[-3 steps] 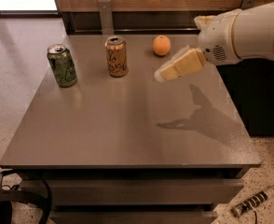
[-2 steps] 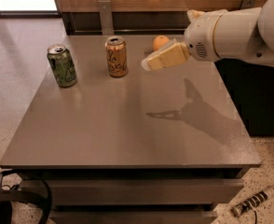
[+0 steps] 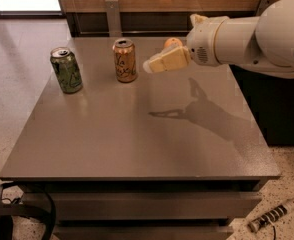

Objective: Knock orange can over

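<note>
Gripper (image 3: 151, 65), wide open and empty, had swept leftward above the table (image 3: 137, 149) over the last second and hung just right of the orange can (image 3: 125, 60), apart from it and level with its upper half. The sideways push to topple the can looked only a short travel away, though the can stood upright near the back edge. Nothing lay between them. The round orange (image 3: 172, 42) sat behind the gripper, partly hidden, and the green can (image 3: 66, 70) stood well to the left, where a long follow-through might reach it
</note>
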`<state>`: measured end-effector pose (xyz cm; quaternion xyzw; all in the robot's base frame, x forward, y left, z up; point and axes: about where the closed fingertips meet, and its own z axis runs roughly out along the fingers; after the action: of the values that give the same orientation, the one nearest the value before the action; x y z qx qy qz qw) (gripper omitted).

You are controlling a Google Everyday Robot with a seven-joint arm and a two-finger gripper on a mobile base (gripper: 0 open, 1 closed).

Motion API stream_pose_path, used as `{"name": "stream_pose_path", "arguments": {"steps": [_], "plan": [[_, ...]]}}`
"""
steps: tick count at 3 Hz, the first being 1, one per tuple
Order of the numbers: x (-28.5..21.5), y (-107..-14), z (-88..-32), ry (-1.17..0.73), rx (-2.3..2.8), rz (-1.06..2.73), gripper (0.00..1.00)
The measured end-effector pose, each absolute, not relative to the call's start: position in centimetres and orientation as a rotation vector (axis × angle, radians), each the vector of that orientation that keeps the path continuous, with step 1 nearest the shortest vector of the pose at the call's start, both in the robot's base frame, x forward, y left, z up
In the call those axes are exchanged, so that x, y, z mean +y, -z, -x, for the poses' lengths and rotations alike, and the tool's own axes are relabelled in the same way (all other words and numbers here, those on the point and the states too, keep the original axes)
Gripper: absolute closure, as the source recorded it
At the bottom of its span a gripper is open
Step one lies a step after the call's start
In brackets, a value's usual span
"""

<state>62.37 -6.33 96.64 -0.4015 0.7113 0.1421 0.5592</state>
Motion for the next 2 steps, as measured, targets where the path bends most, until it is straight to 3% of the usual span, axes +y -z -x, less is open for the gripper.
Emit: {"name": "stream_pose_path", "arguments": {"steps": [2], "plan": [[-0.1,-91.7,-69.1,-0.528,1.553,0.811,0.00]]}}
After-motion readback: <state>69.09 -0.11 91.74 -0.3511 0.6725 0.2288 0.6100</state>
